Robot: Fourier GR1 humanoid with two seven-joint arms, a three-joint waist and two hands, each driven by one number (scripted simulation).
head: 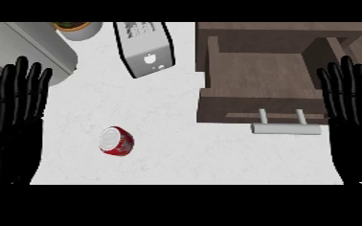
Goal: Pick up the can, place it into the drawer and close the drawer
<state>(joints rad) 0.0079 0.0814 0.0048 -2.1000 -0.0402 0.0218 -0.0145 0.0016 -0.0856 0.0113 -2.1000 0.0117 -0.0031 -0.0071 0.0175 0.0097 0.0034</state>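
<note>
Surface (184,139): white, faintly marbled, seen from steeply above. Can (117,141): red with pale markings and a silver end, standing upright on the bare surface at lower left of centre, silver end turned up; touched by neither hand and well apart from the drawer. Drawer (258,79): dark brown wood, pulled open at upper right, interior visible and holding nothing that can be made out; its front panel faces the lower edge of the view. Handle (286,127): pale grey bar on two short posts, projecting from the drawer front. Left hand (21,110): black, at the far left edge, fingers straight, pointing up the view and slightly spread, holding nothing; the can lies to its right, apart from it. Right hand (343,105): black, at the far right edge, fingers likewise straight, upward and slightly parted, holding nothing, overlapping the right side of the drawer in the view. Computer tower (145,48): silver-white casing with dark trim and a small logo, lying at an angle at upper centre, just left of the drawer. Plant pot (79,28): round, partly cut off at the top left. Grey appliance (35,48): rounded corner only, upper left, identity unclear.
</note>
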